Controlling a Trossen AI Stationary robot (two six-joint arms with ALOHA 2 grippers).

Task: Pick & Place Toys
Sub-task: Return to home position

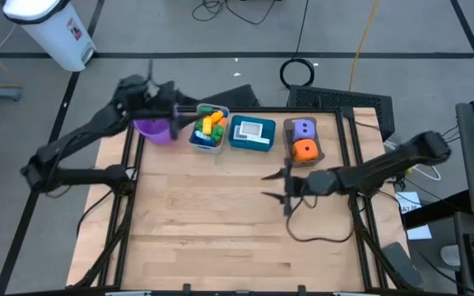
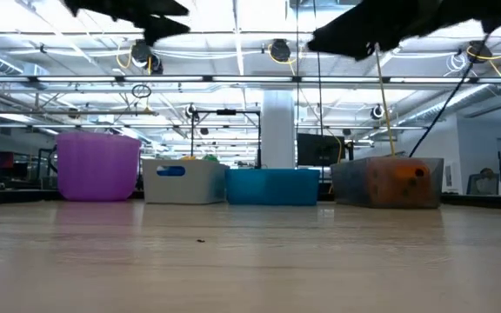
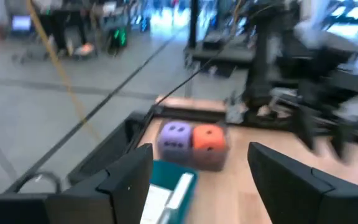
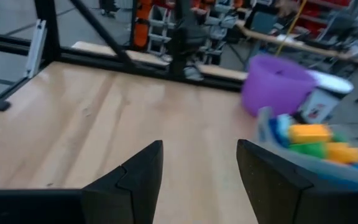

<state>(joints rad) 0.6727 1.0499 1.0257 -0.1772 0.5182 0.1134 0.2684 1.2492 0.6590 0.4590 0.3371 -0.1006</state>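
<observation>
While both arms hang above the desk, the sorting looks all but finished. Along the upper edge of the desk in the high view, coloured bricks are heaped in the grey bin. Flat white and grey items lie in the teal bin. The purple die and the orange die sit side by side in the brown bin.

No loose toy shows on the open wood. One dark speck at lower centre of the low view is too small to name. What seems left is for the arms to draw back.

The left gripper, jaws spread and holding nothing, is at upper left of the desk, by the purple bucket and the grey bin. Those rims are the likeliest snag on its retreat. The right gripper, jaws also spread and empty, hovers right of centre over bare wood below the brown bin, with nothing in its path.

Off the desk, a white waste bin stands at upper left of the frame and a cable coil lies on the floor at upper centre.
</observation>
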